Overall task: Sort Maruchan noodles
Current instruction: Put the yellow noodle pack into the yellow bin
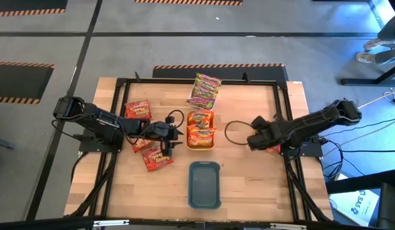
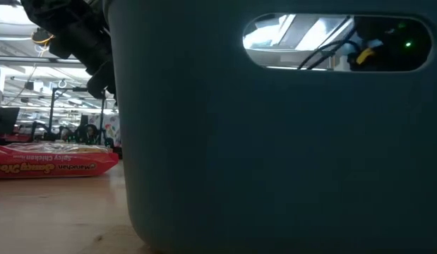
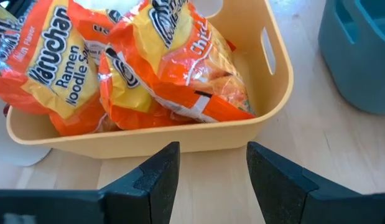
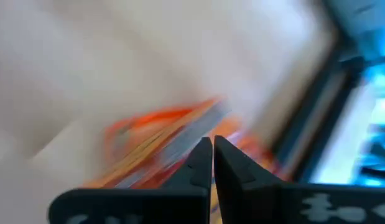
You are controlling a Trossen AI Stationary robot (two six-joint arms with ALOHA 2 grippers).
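Two arms reach inward over the bench (image 1: 248,185) in the high view. The left gripper (image 1: 166,142) sits just beside the yellow tray (image 1: 201,147), which holds orange noodle packets (image 1: 201,126). Green-pink packets (image 1: 205,90) lie at the far edge; red packets (image 1: 138,110) lie near the left arm, one more (image 1: 157,159) just below it. The teal tray (image 1: 205,184) stands apart, nearer the camera. The right gripper (image 1: 253,141) hangs low at the right side, over a red-orange packet (image 1: 272,149).

Low view — the teal tray's wall (image 2: 274,155) fills most of the picture; one red packet (image 2: 52,161) lies flat on the bench beside it.

Left wrist view — the left gripper (image 3: 209,163) stands partly open and holds nothing, its fingers (image 3: 160,177) short of the yellow tray (image 3: 180,142) with orange packets (image 3: 173,68) inside.

Right wrist view — blurred. The right gripper (image 4: 213,149) has its fingers pressed together, tips at the edge of an orange packet (image 4: 161,140); whether the packet is pinched cannot be told.
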